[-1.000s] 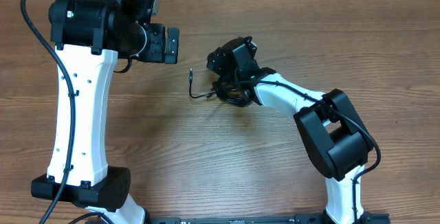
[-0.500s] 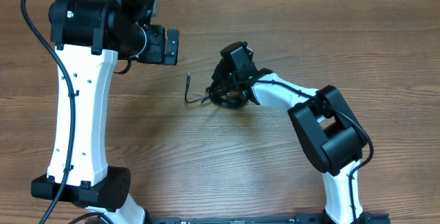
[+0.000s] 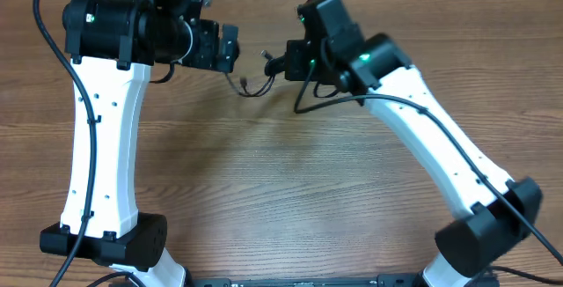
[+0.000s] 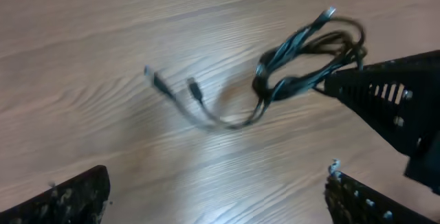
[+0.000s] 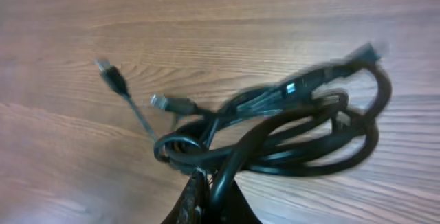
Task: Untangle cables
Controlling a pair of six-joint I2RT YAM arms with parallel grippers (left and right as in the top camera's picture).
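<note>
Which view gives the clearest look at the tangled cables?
Right wrist: the cables fill the frame, loops and plug ends distinct, pinched by the right gripper. Left wrist shows them smaller and blurred; overhead shows only small thin strands.

Even soft light, faint shadows; motion blur on cables [image 5: 199, 148] in both wrist cams.

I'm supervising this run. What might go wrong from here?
The right pincer grips the cables by one edge of the coil, so the bundle may slip out. The open left pincer may tighten the tangle if it pulls the loose plug ends, since the loops cross each other.
</note>
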